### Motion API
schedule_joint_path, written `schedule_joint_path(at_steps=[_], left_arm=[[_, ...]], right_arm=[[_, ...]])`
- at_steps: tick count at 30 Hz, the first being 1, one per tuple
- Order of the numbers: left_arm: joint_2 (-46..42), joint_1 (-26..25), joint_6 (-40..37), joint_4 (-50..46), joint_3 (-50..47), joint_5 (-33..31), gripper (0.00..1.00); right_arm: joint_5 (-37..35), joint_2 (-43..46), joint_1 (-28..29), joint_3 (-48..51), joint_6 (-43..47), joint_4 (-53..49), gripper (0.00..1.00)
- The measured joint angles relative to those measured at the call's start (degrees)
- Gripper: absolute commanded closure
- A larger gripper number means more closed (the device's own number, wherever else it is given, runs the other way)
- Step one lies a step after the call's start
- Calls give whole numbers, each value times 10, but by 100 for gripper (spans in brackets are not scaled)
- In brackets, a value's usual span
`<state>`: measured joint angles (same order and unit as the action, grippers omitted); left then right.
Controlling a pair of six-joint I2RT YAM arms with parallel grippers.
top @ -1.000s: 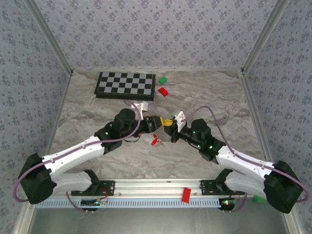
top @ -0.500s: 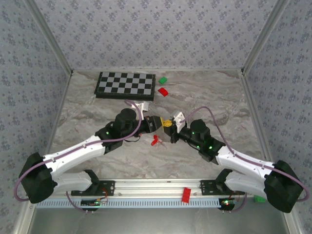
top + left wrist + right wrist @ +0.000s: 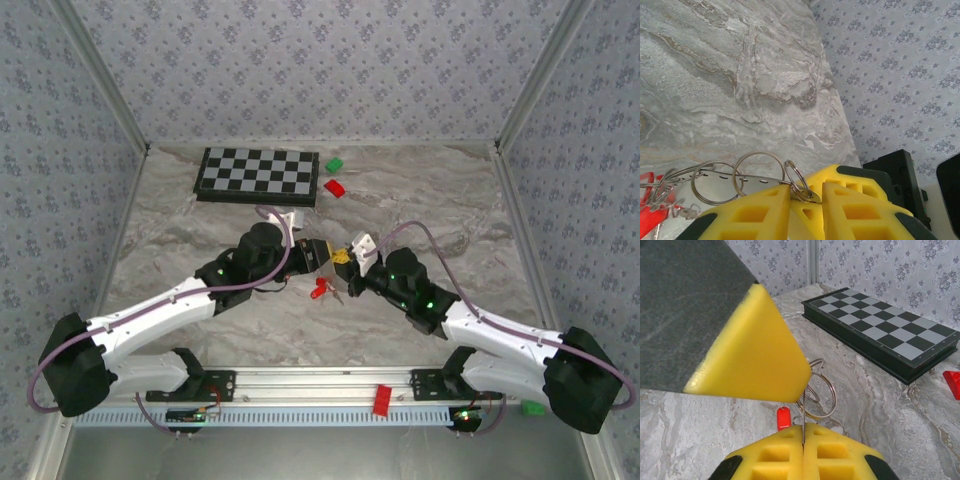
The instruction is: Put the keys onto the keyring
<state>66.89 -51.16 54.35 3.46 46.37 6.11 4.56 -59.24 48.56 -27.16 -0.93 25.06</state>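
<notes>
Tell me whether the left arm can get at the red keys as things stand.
Likely not straight away: the left gripper has its jaws around a ring of the keyring, which the right gripper pinches too. The keys are uncovered close by.

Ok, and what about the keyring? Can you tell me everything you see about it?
The keyring is a bunch of thin, shiny grey wire loops linked together, held well above the marble table, clear of it. Red keys hang at one end. The loop at the other end sits at the left gripper's yellow fingertips, and the right gripper is shut on a thin metal edge of it.
</notes>
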Motion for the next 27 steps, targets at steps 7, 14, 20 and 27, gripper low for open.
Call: schedule_joint_path(at_steps=[7,14,20,27], left_arm=[[1,0,3,-8,1,-9,82],[5,0,6,-9,2,-14,96],[5,0,6,-8,2,-14,89],[7,0,6,-5,2,-12,87]], right_arm=[[-18,-1,10,0,10,-2,100],[-32,-2,12,0,18,-9,100],[-33,-3,14,0,19,-9,100],[-34,-5,15,0,19,-9,100]])
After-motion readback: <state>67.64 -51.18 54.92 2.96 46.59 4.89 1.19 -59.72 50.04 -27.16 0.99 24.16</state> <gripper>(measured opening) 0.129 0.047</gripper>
